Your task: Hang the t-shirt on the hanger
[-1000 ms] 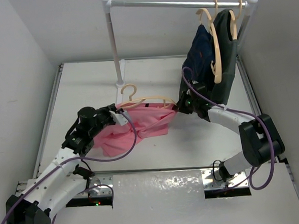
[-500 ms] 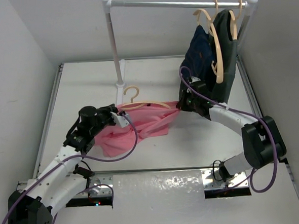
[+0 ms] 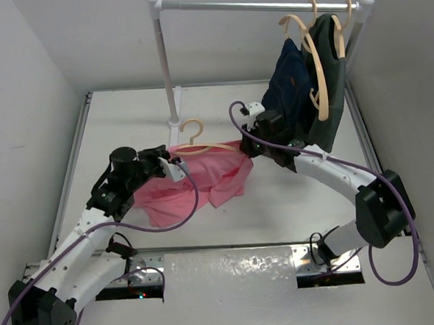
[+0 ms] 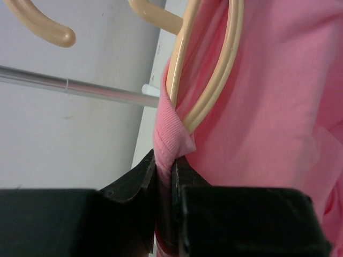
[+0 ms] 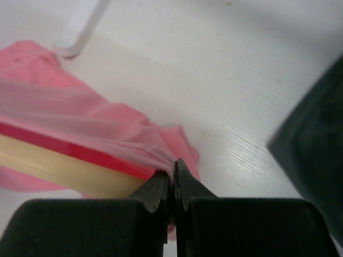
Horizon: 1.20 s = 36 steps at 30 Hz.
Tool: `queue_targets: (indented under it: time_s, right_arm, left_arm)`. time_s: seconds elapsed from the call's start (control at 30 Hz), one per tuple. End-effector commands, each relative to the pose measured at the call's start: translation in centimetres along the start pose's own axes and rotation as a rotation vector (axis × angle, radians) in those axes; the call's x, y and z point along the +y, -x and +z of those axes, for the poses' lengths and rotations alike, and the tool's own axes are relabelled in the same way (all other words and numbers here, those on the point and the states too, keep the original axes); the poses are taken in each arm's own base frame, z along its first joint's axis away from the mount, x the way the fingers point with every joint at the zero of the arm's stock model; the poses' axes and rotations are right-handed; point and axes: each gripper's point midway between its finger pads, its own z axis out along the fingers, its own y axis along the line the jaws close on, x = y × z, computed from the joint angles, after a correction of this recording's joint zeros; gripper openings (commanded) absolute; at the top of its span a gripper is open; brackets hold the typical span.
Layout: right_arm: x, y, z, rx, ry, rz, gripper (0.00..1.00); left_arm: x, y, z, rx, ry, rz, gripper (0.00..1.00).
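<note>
The left gripper has its black jaws nearly closed, pinching a ribbed fold of the pink t-shirt. In the left wrist view that fold rises straight out of the jaws, and the thin curved arm of the tan plastic hanger loops inside the cloth just above the fingertips. The right gripper is closed tight, with a stitched edge of the same shirt caught at its tips. In the right wrist view a pale length of the hanger runs off to the left beneath the pink cloth, right beside those tips. Seen from above, the two arms reach in from either side and meet the shirt at opposite ends of the hanger, the left gripper at the left end and the right gripper at the right end. The shirt sits near the middle of the white table. Its upper edge is stretched along the hanger between the grippers, and the rest sags in loose folds onto the tabletop toward the arm bases. The hanger's hook points to the back of the table, close to the foot of the left post of a clothes rack. At the right end of the rack's rail hang a navy blue garment and a dark grey-green garment, well apart from the shirt.
</note>
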Motion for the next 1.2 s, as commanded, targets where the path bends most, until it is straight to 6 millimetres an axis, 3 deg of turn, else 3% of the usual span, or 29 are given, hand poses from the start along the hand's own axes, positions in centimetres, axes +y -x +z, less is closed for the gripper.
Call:
queue_targets:
  time_s: [0.0,0.13,0.23,0.33,0.47,0.5,0.53,0.6,0.63,0.77,0.8,0.87,1.1,1.17]
  right_arm:
    - [4.6,2.3,-1.2,-0.037,0.230,-0.091,0.00]
    - [5.8,1.3,-2.7,0.035,0.262,-0.190,0.00]
    - [3.6,1.0,-3.9,0.062,0.136,-0.232,0.00]
    - [3.5,0.6,-4.3,0.086,0.116,-0.251,0.00]
    - [6.8,0.0,-4.5,0.097,0.238,-0.238,0.00]
    - [7.5,0.0,-4.9,0.089,0.276,-0.228,0.01]
    - [8.6,-0.2,-5.5,0.094,0.347,-0.228,0.17]
    - [8.7,-0.4,-6.3,0.097,0.371,-0.250,0.38]
    - [8.6,-0.1,-6.8,0.086,0.377,-0.295,0.52]
    - [8.0,-0.9,-7.8,0.152,0.387,-0.389,0.54]
    - [8.1,-0.3,-8.0,0.147,0.394,-0.413,0.55]
    - [8.0,-1.0,-8.1,0.188,0.400,-0.419,0.59]
    - [9.5,2.2,-7.2,0.114,0.431,-0.482,0.55]
    - [10.6,2.2,-7.1,0.099,0.497,-0.509,0.54]
  left_arm:
    - [0.6,2.8,0.1,-0.115,-0.012,-0.057,0.00]
    - [-1.1,3.7,0.7,-0.173,-0.083,-0.102,0.00]
    - [-3.2,3.3,1.4,-0.133,-0.114,0.039,0.00]
    - [-2.9,3.8,2.6,-0.133,-0.081,0.048,0.00]
    - [-2.0,4.8,4.0,-0.103,-0.055,0.019,0.00]
    - [-0.9,4.9,4.1,-0.098,-0.012,0.018,0.00]
    - [-0.5,5.1,4.0,-0.098,-0.003,0.020,0.00]
    - [-0.6,5.3,3.7,-0.109,-0.011,0.034,0.00]
    - [-1.7,5.6,3.2,-0.135,-0.055,0.038,0.00]
    - [-3.9,7.2,1.9,-0.260,-0.115,0.069,0.00]
    - [-3.9,7.6,1.5,-0.288,-0.109,0.086,0.00]
    - [-4.0,7.5,1.6,-0.286,-0.108,0.083,0.00]
    - [-3.6,7.9,1.8,-0.291,-0.114,0.065,0.00]
    - [-3.3,8.3,1.8,-0.297,-0.112,0.029,0.00]
